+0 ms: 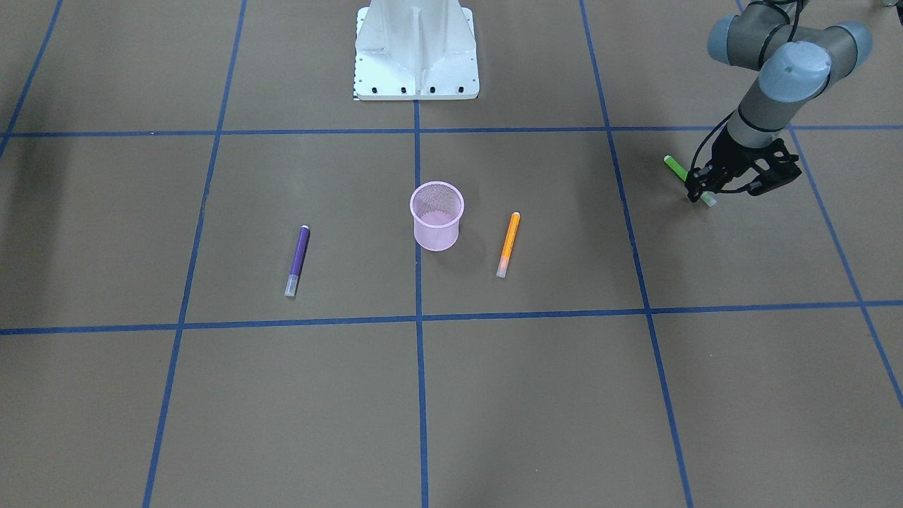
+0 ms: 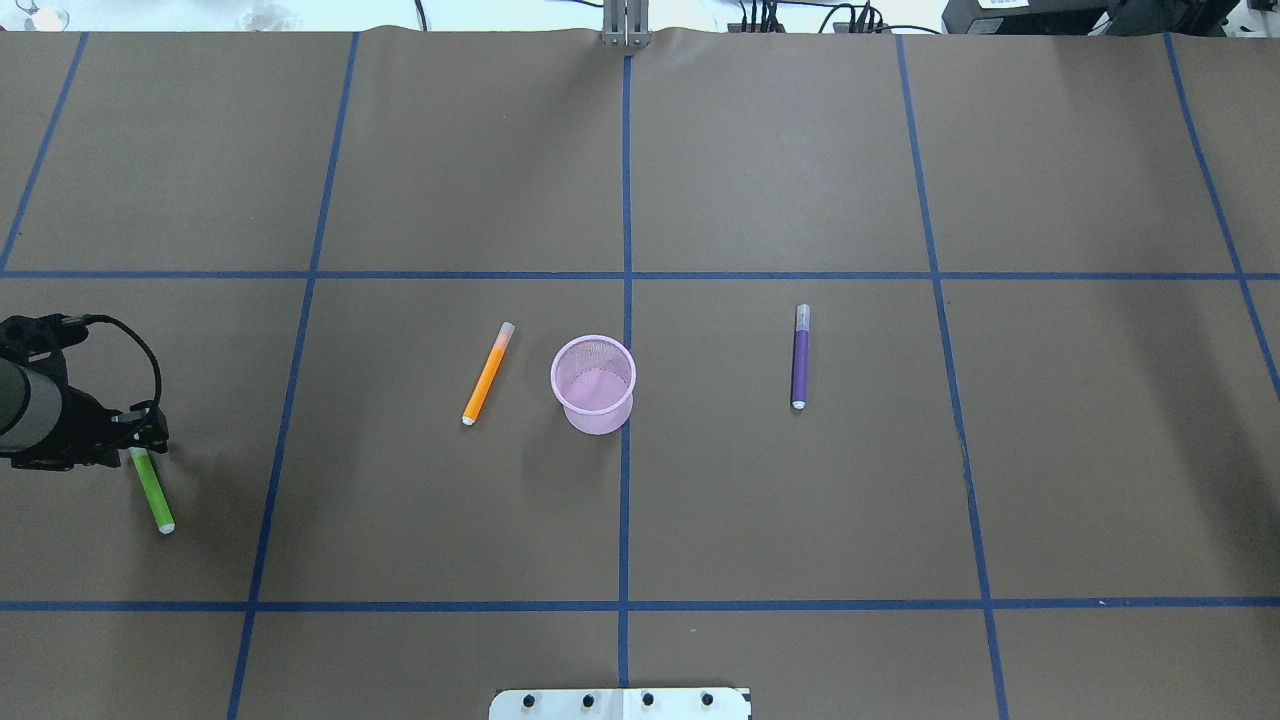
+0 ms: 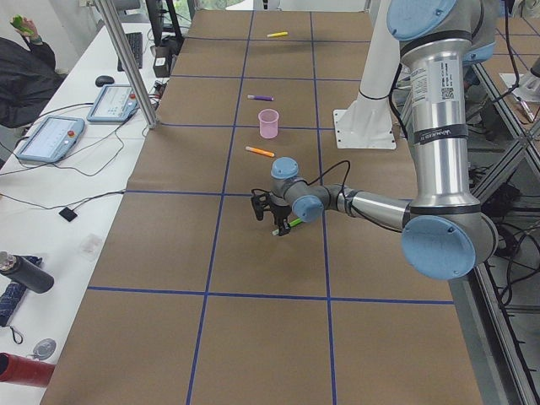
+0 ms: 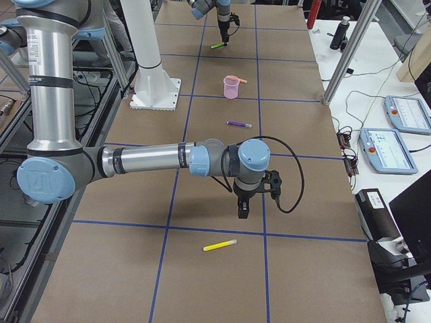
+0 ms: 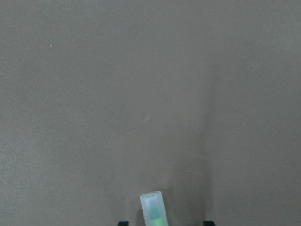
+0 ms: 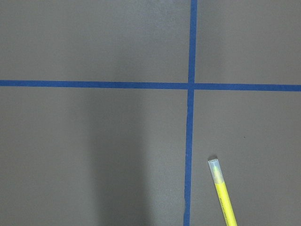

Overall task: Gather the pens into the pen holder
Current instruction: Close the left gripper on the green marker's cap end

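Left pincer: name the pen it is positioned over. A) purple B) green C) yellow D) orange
B: the left pincer straddles the capped end of the green pen, while the purple pen and the orange pen lie on either side of the pen holder.

Lighting even and diffuse, from above; shadows soft, faint. Holder [image 1: 437, 215] throws only a weak shadow. Left wrist view soft: green pen [image 5: 153, 209] blurred at its cap. Right wrist view sharp. Overhead view blown out along far edge.
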You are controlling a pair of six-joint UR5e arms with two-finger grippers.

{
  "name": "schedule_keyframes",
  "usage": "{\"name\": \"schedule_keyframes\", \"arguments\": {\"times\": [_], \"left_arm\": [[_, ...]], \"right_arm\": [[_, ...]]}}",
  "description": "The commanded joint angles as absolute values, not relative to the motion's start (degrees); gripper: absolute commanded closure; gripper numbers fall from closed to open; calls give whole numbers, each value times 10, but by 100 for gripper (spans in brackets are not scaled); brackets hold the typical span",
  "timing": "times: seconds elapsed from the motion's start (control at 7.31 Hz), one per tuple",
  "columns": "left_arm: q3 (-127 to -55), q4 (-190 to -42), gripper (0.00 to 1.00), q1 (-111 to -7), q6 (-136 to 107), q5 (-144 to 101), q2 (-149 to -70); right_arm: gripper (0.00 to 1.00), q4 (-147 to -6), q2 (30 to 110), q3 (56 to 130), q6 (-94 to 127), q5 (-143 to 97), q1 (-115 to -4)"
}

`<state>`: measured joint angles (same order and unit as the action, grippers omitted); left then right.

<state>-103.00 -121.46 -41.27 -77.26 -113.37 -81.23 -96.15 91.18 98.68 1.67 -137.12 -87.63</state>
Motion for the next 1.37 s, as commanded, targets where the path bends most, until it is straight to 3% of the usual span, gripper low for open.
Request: {"name": "schedule_keyframes", "arguments": {"times": [0.0, 0.14, 0.82, 1.23], "left_arm": [[-1029, -1215, 43, -412, -773, -1134, -812], [-1029, -1215, 51, -412, -773, -1135, -811], [-1027, -1214, 54, -412, -773, -1135, -811], [-1027, -1214, 87, -412, -777, -1136, -811]], "right_arm": [[1, -962, 911, 987, 17, -1371, -876], [1, -962, 911, 986, 17, -1371, -876], [1, -962, 910, 985, 17, -1371, -876], [1, -962, 909, 984, 17, -1371, -876]]}}
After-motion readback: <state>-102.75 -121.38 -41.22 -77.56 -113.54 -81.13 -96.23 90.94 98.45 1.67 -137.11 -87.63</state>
